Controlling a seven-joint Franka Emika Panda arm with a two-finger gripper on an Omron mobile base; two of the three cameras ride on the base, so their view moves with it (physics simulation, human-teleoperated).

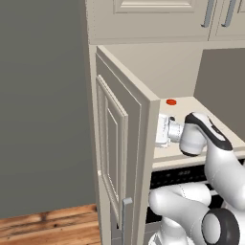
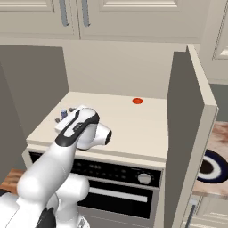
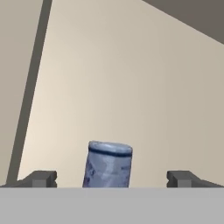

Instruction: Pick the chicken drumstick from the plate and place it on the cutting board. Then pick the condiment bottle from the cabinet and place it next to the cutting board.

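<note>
The condiment bottle's light blue-grey cap (image 3: 108,162) stands between my two fingertips in the hand view; the rest of the bottle is cut off below. My gripper (image 3: 111,178) is open, with a finger (image 3: 41,178) on each side of the cap and gaps on both sides. In the right base view the cap (image 2: 63,113) peeks out just past my hand at the left of the cabinet's cream shelf (image 2: 133,124). Part of the plate (image 2: 219,176) shows at the far right on the marbled counter. The chicken drumstick and the cutting board are out of view.
The cabinet's panelled door (image 1: 119,143) stands wide open to my left and hides my fingers in the left base view. A small red disc (image 2: 137,101) lies at the back of the shelf. A dark oven front with a knob (image 2: 143,178) sits below the shelf.
</note>
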